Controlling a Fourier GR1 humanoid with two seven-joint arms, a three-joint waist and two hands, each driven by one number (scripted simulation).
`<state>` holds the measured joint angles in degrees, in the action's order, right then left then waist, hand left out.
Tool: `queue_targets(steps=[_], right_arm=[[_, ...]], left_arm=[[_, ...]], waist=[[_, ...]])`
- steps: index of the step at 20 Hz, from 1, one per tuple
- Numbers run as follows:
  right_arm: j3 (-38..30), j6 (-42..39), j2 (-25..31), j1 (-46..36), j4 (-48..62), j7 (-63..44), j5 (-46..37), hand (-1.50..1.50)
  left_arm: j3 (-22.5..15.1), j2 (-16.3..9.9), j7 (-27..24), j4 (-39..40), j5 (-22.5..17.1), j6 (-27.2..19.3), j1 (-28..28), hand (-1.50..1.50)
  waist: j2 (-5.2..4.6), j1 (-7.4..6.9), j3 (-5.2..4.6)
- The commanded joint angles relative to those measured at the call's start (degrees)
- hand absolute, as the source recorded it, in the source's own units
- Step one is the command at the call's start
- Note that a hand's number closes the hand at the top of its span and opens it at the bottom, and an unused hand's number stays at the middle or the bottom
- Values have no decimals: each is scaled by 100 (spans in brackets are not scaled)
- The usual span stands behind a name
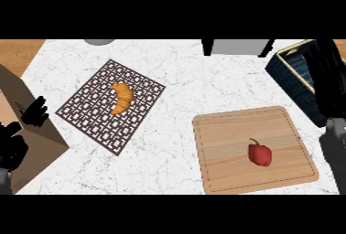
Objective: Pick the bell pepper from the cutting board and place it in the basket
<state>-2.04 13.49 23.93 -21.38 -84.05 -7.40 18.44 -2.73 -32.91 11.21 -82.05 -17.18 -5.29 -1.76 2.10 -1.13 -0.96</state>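
A red bell pepper [260,154] with a green stem lies on the wooden cutting board [226,137], right of the board's middle. The dark basket [295,73] with a pale rim stands at the upper right, just beyond the board's far corner. My right forearm comes up along the right edge, and its black hand [335,98] shows beside the basket, well clear of the pepper; its outline merges with the dark basket. My left hand [15,139] rests open at the left edge, fingers up, holding nothing.
A croissant [121,98] lies on a dark patterned mat [94,114] at the left centre. A brown block [30,137] sits behind my left hand. A grey round object [100,41] and a grey box [238,46] stand at the counter's far edge.
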Motion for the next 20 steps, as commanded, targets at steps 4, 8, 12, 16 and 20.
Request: queue_targets(steps=[4, 8, 12, 16, 20], right_arm=[[-40, -1977, 461, -461, -124, 1078, 602, 150], [1355, -3126, 1205, -490, -613, 1840, -874, 150], [2427, -2199, 647, 4, -1129, 2780, -2557, -150], [3172, -821, -152, 419, -1200, 2498, -3819, -150], [3474, -1093, -290, 29, -1616, 512, -4179, -150]], left_arm=[[122, 250, -115, -267, 15, -204, -404, 0], [-20, 334, 116, -526, -175, -38, -528, 0], [-42, 481, 157, -411, -108, -157, -614, 0], [-56, 555, 203, -209, 83, -261, -789, 0], [-25, 640, 351, -97, 21, -198, -963, 0]], waist=[[-253, 99, 107], [-322, -99, 82], [-269, 91, 97], [-220, 174, 90], [-189, 221, 72]])
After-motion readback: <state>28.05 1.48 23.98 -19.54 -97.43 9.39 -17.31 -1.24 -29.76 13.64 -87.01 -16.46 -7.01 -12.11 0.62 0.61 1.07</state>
